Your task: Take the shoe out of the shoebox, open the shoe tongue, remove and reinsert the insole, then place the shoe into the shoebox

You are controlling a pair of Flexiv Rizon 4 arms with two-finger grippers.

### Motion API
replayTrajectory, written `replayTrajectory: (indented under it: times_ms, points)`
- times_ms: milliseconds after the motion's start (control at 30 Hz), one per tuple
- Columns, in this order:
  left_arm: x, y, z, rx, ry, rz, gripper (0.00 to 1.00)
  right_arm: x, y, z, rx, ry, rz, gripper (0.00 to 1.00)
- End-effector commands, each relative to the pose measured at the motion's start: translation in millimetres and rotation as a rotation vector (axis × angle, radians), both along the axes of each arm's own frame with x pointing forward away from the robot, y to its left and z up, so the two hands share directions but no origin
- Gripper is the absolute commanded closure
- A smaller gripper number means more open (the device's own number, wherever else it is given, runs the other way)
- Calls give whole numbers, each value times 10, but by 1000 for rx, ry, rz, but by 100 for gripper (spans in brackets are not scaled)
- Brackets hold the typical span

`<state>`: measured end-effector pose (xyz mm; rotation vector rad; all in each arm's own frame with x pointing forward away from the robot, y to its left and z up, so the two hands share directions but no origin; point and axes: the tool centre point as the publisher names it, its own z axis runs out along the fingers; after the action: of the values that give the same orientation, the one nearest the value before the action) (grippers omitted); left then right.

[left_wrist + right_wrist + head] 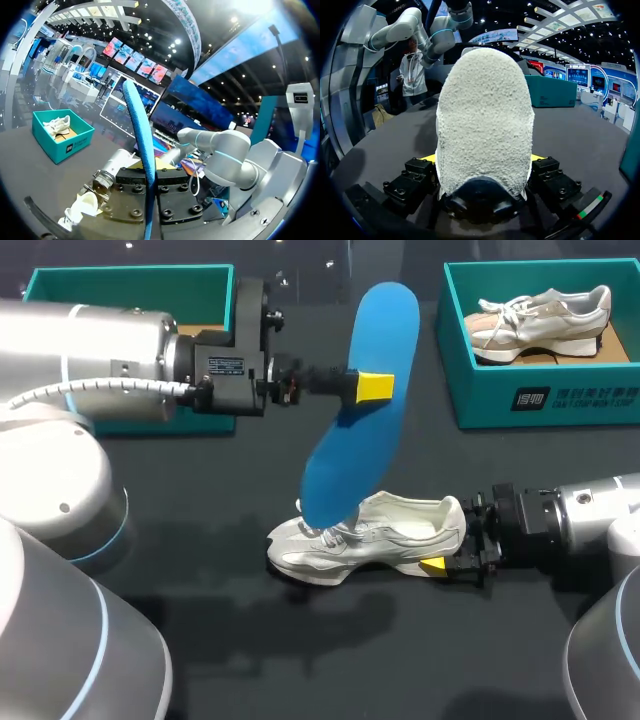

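A blue insole [360, 410] hangs tilted above the table, its lower end over the white shoe [370, 535]. My left gripper [375, 386] is shut on the insole's middle. In the left wrist view the insole [145, 160] runs edge-on between the fingers of the left gripper [150, 172], with the shoe [82, 207] below. The shoe lies on the dark table with its toe to the left. My right gripper [440, 565] is shut on its heel. In the right wrist view the heel [485, 110] fills the space between the yellow-tipped fingers of the right gripper [482, 160].
A teal shoebox [540, 400] at the back right holds a second pale shoe [545, 320]; it also shows in the left wrist view [62, 137]. Another teal box [130, 285] stands at the back left behind my left arm. Bare dark tabletop [300, 640] lies in front.
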<state>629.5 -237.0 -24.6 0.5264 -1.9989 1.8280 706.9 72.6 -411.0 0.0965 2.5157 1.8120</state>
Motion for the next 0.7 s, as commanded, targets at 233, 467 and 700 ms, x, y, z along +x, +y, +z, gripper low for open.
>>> replayTrajectory:
  times_ms: [233,467,700]
  points:
    - [-65,103,-55,-24,-3,4,100,-3,13,1,-3,0,-1,100]
    - [-54,105,-84,-45,8,21,100,-3,13,1,-3,0,-1,100]
    - [-54,105,-84,-45,8,21,100,-3,13,1,-3,0,-1,100]
